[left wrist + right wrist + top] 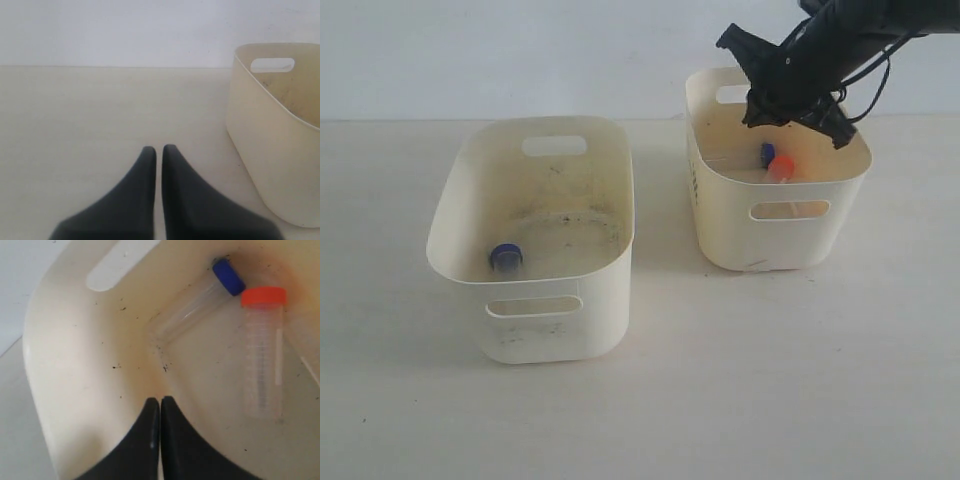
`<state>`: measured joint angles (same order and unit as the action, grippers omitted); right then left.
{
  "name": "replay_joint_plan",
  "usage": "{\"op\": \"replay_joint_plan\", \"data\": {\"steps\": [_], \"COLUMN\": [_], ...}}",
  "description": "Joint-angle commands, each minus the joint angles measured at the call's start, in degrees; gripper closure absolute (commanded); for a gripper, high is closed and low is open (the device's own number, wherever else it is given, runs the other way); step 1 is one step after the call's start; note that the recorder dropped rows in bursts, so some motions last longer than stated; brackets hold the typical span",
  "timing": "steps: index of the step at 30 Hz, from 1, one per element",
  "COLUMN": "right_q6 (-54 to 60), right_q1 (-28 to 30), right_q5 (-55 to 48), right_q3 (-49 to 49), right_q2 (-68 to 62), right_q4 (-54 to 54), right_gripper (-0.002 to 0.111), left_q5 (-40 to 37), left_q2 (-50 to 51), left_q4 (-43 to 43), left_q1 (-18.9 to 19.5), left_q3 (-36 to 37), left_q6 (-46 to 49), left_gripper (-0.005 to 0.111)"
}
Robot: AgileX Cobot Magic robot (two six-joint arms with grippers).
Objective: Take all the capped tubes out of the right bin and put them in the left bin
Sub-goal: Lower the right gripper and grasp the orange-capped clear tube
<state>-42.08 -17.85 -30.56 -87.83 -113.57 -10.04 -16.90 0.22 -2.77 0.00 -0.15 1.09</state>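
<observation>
The right bin (724, 235) is cream with a yellowish inside and holds a blue-capped tube (200, 302) and an orange-capped tube (261, 350); in the exterior view their caps show as blue (767, 153) and orange (781, 167). My right gripper (160, 401) hangs shut and empty over this bin's inside (75, 370), apart from both tubes. The left bin (460, 200) has a grimy floor and holds one blue-capped tube (506, 257). My left gripper (159, 149) is shut and empty above the table, beside the left bin (270, 165).
The two bins stand side by side on a pale table (660, 400) before a white wall. The right arm (800, 70) reaches over the right bin's back rim. Dark specks dot the right bin's inner wall.
</observation>
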Motion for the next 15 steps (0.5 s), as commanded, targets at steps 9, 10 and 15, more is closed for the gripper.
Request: {"op": "replay_joint_plan", "data": {"steps": [9, 10, 15], "right_q6": [-0.9, -0.9, -0.6], "right_q1": [0.2, 0.2, 0.2], "right_q5": [0.1, 0.2, 2.2], "right_q3": [-0.2, -0.2, -0.2], "right_q2": [-3.8, -4.1, -4.4], "right_q4": [0.2, 0.4, 0.9], "right_gripper": [0.104, 0.101, 0.071], "left_q5": [0.0, 0.0, 0.0], "left_q2": [-0.2, -0.2, -0.2], "left_q4": [-0.5, -0.5, -0.5], "left_q1": [-0.2, -0.2, -0.2], "left_q3": [0.2, 0.2, 0.2], "left_q6": [-0.1, -0.1, -0.1], "left_gripper": [0.103, 0.103, 0.103]}}
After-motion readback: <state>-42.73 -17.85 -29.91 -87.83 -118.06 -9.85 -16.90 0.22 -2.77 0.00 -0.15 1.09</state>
